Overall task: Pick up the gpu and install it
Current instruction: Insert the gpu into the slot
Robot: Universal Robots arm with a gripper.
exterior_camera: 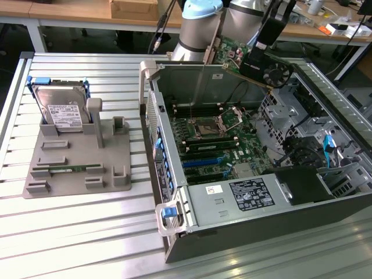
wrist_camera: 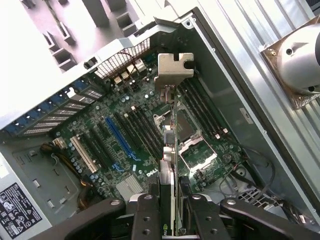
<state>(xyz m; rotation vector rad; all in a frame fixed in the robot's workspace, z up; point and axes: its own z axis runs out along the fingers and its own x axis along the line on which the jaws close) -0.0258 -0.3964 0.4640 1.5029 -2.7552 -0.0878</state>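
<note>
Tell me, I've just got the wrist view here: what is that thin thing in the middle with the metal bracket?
Observer: That is the gpu, seen edge-on. The exterior view shows its black shroud with a round fan.
Visitor: Is it plugged in yet?
Observer: No. The gripper holds it above the open computer case, clear of the motherboard.
Visitor: Is anything else on the table?
Observer: A silver hard drive stands in a gray fixture toward the exterior view's left.
</note>
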